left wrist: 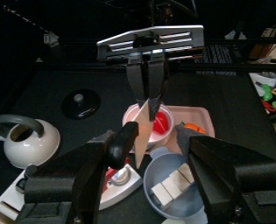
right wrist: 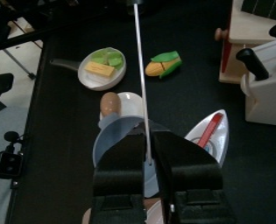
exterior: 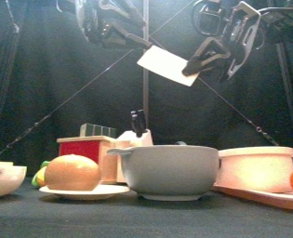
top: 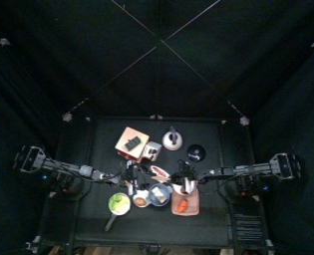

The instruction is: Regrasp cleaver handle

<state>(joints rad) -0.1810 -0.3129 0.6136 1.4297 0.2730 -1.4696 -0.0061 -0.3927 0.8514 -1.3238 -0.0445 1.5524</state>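
I see the right pincer (exterior: 201, 63) clamped narrow on the broad silver-bladed cleaver (exterior: 168, 65), holding it in the air above the grey bowl (exterior: 170, 170) and the other dishes on the black surface (exterior: 136, 218). My left pincer (left wrist: 146, 166) stands wide, holding nothing, facing the blade's thin edge.
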